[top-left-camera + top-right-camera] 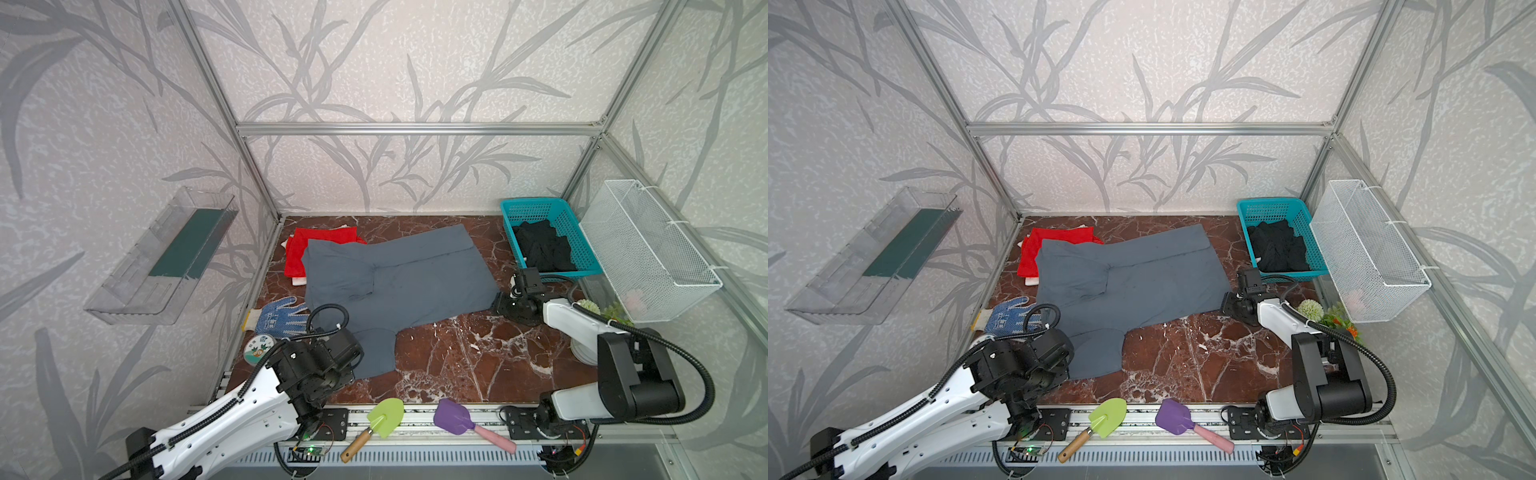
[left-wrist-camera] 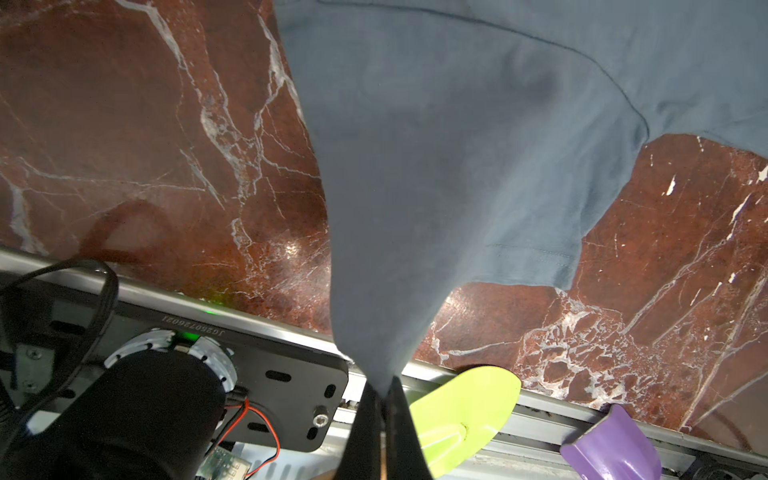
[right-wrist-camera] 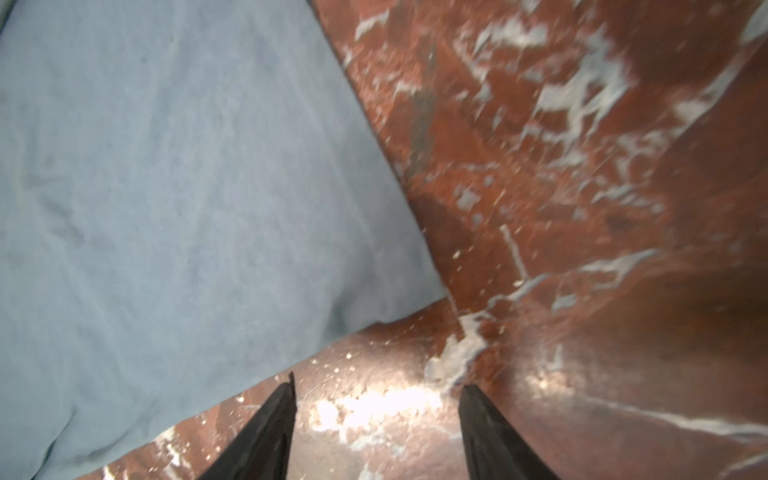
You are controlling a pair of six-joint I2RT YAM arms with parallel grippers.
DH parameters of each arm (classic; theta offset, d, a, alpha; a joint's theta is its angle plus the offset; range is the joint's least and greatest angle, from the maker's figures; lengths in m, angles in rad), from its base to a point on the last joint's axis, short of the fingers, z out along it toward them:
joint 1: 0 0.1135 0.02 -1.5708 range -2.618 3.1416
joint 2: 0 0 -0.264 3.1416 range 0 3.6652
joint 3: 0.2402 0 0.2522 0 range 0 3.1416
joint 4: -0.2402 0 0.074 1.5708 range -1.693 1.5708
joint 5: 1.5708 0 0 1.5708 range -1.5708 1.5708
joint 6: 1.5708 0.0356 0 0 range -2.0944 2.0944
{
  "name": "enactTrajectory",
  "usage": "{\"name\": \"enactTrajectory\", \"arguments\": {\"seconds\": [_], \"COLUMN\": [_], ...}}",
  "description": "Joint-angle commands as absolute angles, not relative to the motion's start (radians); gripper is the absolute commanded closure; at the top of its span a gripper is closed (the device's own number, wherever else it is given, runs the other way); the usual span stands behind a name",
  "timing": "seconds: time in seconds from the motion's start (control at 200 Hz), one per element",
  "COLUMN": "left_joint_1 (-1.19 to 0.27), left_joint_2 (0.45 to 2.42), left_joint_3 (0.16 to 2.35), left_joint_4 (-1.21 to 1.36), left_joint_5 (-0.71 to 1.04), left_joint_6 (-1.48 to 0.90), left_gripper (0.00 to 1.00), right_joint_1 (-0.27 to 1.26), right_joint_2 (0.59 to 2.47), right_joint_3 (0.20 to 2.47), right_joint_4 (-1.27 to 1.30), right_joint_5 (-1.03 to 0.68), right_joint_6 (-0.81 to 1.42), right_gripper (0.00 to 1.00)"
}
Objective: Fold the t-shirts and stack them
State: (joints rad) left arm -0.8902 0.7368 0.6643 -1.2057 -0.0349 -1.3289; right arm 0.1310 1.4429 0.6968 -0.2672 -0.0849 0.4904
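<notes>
grey shirt (image 1: 399, 278): slate blue-grey and mostly flat across the middle of both top views (image 1: 1133, 282). You see creases near its centre and a folded band along its upper right edge.
sleeve (image 2: 415, 270): at the lower left, drawn up into a taut peak.
left gripper (image 2: 384, 399): pressed together on the sleeve's tip, pinching the cloth.
right gripper (image 3: 377, 384): your jaws stand spread over bare table (image 1: 457, 365), just beside the grey shirt's lower right corner, with nothing between them.
red shirt (image 1: 305, 245): bright and folded at the table's upper left, with one edge under the grey shirt.
black shirt (image 1: 544, 247): crumpled in the teal basket (image 1: 536, 205), upper right.
glove (image 1: 282, 318): just left of the grey shirt.
</notes>
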Motion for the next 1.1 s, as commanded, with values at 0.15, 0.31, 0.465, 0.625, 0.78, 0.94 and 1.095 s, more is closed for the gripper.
{"name": "enactTrajectory", "arguments": {"seconds": [0.15, 0.31, 0.465, 0.625, 0.78, 0.94, 1.095], "left_joint_1": [-0.891, -0.891, -0.891, -0.891, -0.891, -0.891, -0.891], "left_joint_2": [0.735, 0.729, 0.704, 0.640, 0.579, 0.522, 0.514], "left_joint_3": [0.651, 0.652, 0.651, 0.699, 0.752, 0.797, 0.836], "left_joint_4": [-1.209, -1.212, -1.219, -1.299, -1.400, -1.472, -1.472], "left_joint_5": [-0.044, -0.051, -0.054, -0.102, -0.152, -0.217, -0.250], "left_joint_6": [-1.350, -1.353, -1.356, -1.354, -1.335, -1.322, -1.292], "left_gripper": [1.00, 1.00, 1.00, 1.00, 1.00, 1.00, 1.00], "right_joint_1": [0.123, 0.121, 0.121, 0.121, 0.122, 0.125, 0.127], "right_joint_2": [1.571, 1.611, 1.595, 1.510, 1.376, 1.229, 1.127], "right_joint_3": [0.790, 0.808, 0.815, 0.792, 0.754, 0.711, 0.660], "right_joint_4": [-0.293, -0.285, -0.302, -0.351, -0.422, -0.496, -0.534], "right_joint_5": [-0.055, -0.082, -0.074, -0.069, -0.053, -0.104, -0.117], "right_joint_6": [0.480, 0.485, 0.476, 0.465, 0.453, 0.457, 0.466], "right_gripper": [0.46, 0.63, 0.92, 1.00, 1.00, 1.00, 1.00]}}
